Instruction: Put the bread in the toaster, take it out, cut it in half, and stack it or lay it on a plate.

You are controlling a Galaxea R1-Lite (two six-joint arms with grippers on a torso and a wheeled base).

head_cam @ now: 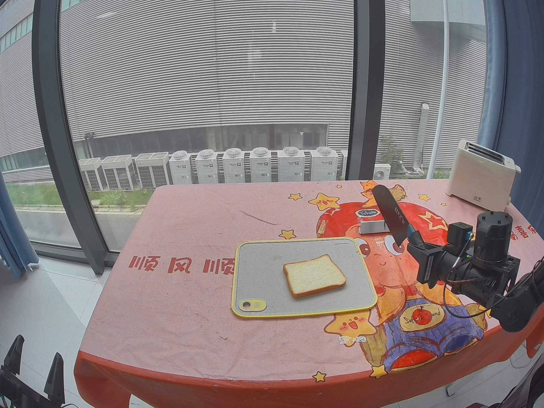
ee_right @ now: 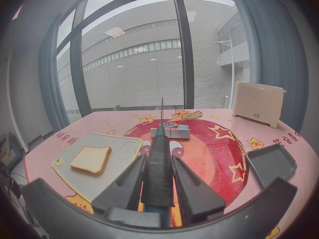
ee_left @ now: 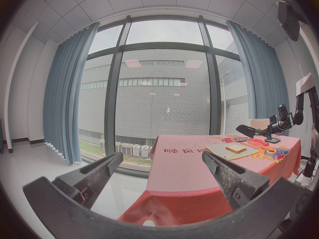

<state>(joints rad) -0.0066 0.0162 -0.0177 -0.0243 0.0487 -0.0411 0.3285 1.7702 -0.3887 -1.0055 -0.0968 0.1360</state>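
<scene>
Right gripper [ee_right: 159, 160]: fingers pressed onto the black handle of a knife [head_cam: 391, 213], nothing else in its hold. Blade raised off the table, edge down, tip pointing away toward the window [head_cam: 209, 58] and leaning a little to the left.

Rectangular table [head_cam: 187, 301] under a pink-red cloth with cartoon figures and yellow stars. Behind it, floor-to-ceiling glass with dark frames, a grey ribbed building outside, blue curtains [head_cam: 510, 86] at the sides. Cream toaster [head_cam: 481, 174] upright at the far right edge. Small white block [ee_right: 170, 132] on the cloth, right under the blade. Dark tray [ee_right: 270, 163] near the right edge, closer in than the toaster.

Bread [head_cam: 314, 275]: one whole slice, flat on a grey cutting board [head_cam: 266, 267] with a yellow rim, mid-table. Left of the knife and apart from it, no contact with blade or fingers.

Right arm in from the near right side of the table, wrist hanging above the cloth just right of the board. Left gripper [ee_left: 161, 163] low off the table's near left corner, a little above tabletop height, fingers spread wide with nothing between them.
</scene>
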